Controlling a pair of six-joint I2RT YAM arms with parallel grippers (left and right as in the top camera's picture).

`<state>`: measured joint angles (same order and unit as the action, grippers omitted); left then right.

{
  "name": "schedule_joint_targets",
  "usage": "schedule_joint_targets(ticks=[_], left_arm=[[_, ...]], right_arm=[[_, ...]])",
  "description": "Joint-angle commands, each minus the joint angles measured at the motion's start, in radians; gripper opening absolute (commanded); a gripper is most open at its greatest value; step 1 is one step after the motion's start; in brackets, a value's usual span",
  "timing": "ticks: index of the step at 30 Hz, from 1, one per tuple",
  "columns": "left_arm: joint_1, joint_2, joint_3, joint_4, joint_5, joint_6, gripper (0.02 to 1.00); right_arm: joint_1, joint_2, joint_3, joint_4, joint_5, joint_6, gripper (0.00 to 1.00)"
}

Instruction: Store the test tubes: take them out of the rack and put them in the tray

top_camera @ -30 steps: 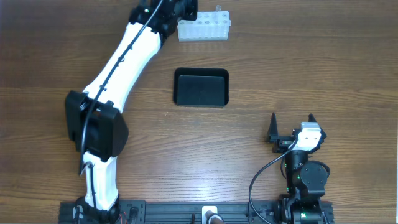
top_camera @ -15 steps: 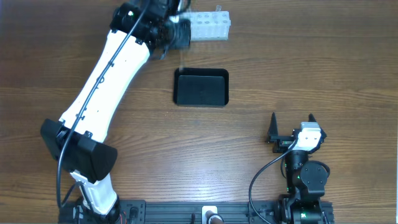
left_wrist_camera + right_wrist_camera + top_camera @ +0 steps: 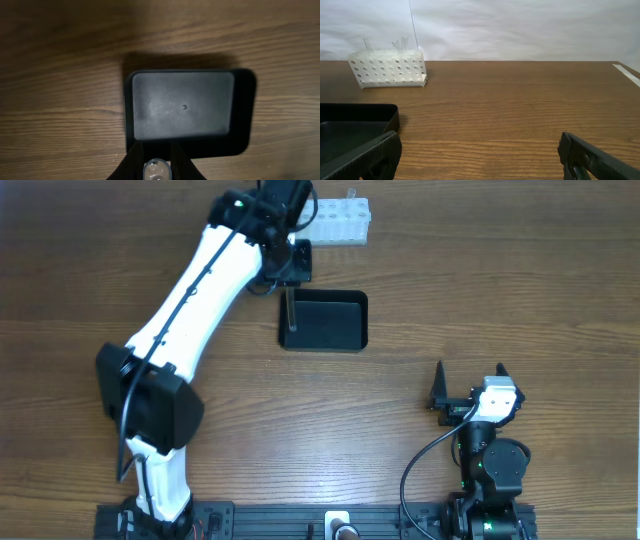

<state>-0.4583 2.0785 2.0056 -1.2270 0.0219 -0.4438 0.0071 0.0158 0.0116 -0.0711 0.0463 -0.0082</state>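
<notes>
The right gripper (image 3: 469, 370) stays parked well short of the tray (image 3: 325, 346), its fingers spread and empty. The left gripper (image 3: 157, 150) has swung from the rack (image 3: 335, 222) to above the tray's left rim, clenched on a test tube (image 3: 291, 310) that hangs upright there. The carry looks done, so lowering and release should follow. Beyond the tray, other tubes (image 3: 404, 43) wait in the rack.

Robot lab bench
A wood-grain counter (image 3: 500, 280) backed by a plain white backdrop (image 3: 520, 25) carries two robot arms (image 3: 200, 280) fixed to a black rail (image 3: 270, 515), plus a white test-tube rack (image 3: 338, 222) and a black tray (image 3: 325, 294).
</notes>
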Motion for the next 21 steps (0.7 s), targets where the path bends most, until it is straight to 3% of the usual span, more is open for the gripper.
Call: schedule_joint_targets(ticks=[1,21], left_arm=[[-0.006,0.073,-0.013,0.002,0.024,-0.018,0.04],[-0.006,0.211,-0.013,0.061,0.075,-0.017,0.038]], right_arm=[[-0.006,-0.011,-0.006,-0.003,-0.005,-0.008,0.993],[-0.006,-0.011,-0.006,-0.003,-0.005,-0.008,0.991]])
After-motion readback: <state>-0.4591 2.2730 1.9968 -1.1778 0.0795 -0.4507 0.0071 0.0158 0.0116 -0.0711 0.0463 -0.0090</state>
